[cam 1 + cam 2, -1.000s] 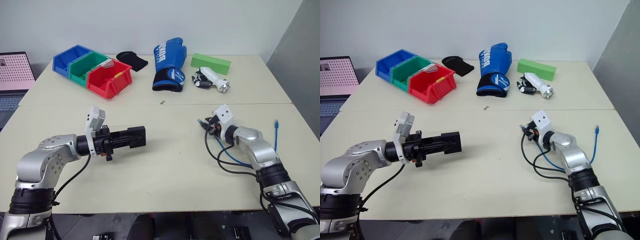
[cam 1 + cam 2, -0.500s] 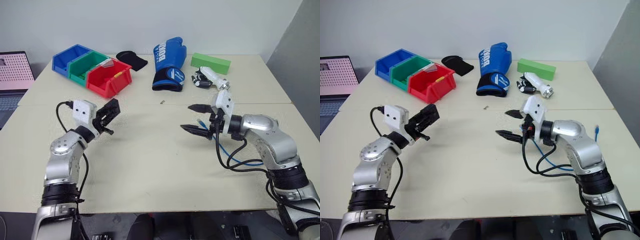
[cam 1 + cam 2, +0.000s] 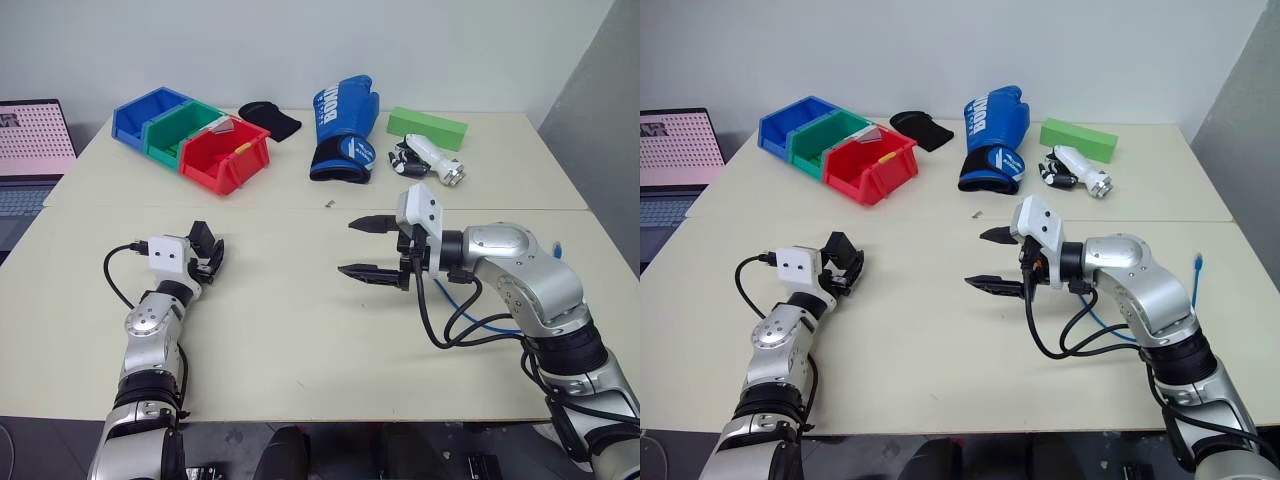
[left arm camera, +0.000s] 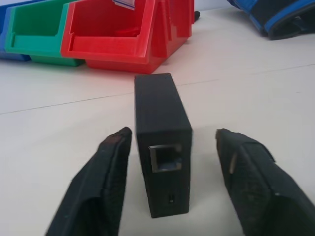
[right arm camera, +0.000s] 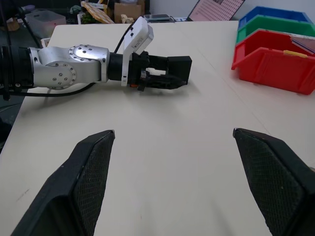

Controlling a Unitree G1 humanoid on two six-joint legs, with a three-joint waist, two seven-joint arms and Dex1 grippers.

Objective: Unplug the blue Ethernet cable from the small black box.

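Note:
The small black box [image 4: 162, 123] stands on edge on the table with its empty port facing the left wrist camera. My left gripper [image 3: 207, 250] is open, one finger [image 4: 106, 172] on each side of the box with a gap to both. It lies low at the table's left. My right gripper [image 3: 364, 246] is wide open over the table's middle, pointing left, with nothing between its fingers [image 5: 88, 172]. The blue Ethernet cable [image 3: 452, 299] lies loose on the table under my right arm, plugged into nothing, one end [image 3: 1196, 266] near the right edge.
At the back stand blue, green and red bins [image 3: 222, 158], a black fabric item [image 3: 270, 118], a blue boxing glove [image 3: 342, 125], a green block [image 3: 428, 126] and a white-and-black tool [image 3: 430, 160]. A laptop [image 3: 35, 135] sits off the table's left.
My left arm swung the box left and down to the table and opened around it. My right gripper rose off the cable, moved left and opened wide.

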